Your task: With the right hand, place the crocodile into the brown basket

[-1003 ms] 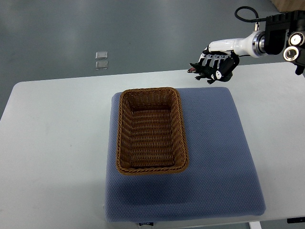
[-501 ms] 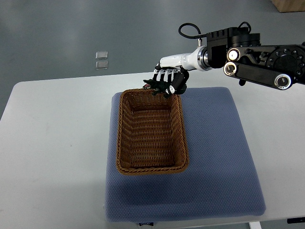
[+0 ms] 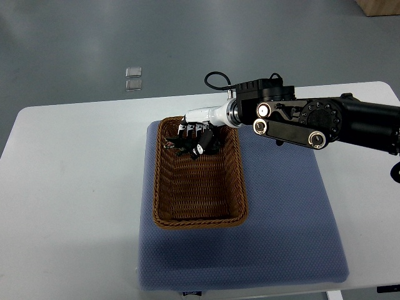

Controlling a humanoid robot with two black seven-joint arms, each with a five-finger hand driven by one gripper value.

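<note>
A dark green toy crocodile (image 3: 182, 145) hangs in my right hand (image 3: 195, 139), whose fingers are curled around it. The hand is over the far end of the brown wicker basket (image 3: 232, 187), inside its rim line. The basket is rectangular and stands on a blue cushion (image 3: 281, 212). My right arm (image 3: 300, 119) reaches in from the right edge across the cushion's far side. No left arm shows in the top view.
The cushion lies on a white table (image 3: 69, 187). Two small clear squares (image 3: 133, 78) lie on the grey floor beyond the table's far edge. A brown box corner (image 3: 381, 6) shows at the top right.
My right hand has carried the crocodile leftward and nearer, from beyond the cushion's far right corner to over the basket's far end.
</note>
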